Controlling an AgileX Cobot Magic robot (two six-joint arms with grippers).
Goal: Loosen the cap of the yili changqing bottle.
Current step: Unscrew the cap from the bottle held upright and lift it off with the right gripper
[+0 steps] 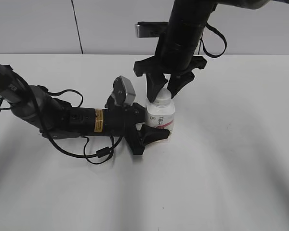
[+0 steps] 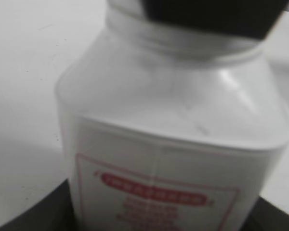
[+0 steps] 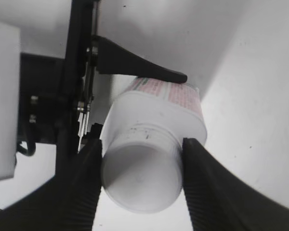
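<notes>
The yili changqing bottle [image 1: 160, 115] stands upright on the white table, white with a pink-red label. Its body fills the left wrist view [image 2: 173, 125]. My left gripper [image 1: 154, 126] comes in from the left and is shut on the bottle's body. Its black jaws show only at the bottom corners of the left wrist view. The white cap [image 1: 162, 100] sits on the neck. My right gripper [image 1: 163, 95] comes down from above. Its two ribbed fingers [image 3: 142, 180] press on both sides of the cap [image 3: 139, 178]. The bottle's label [image 3: 176, 96] shows beneath, with a left finger [image 3: 144, 70] against it.
The white table [image 1: 231, 159] runs all round the bottle, with a pale wall behind it. The left arm and its cables [image 1: 67, 120] lie low across the table's left half. The right arm [image 1: 183, 33] hangs over the back middle.
</notes>
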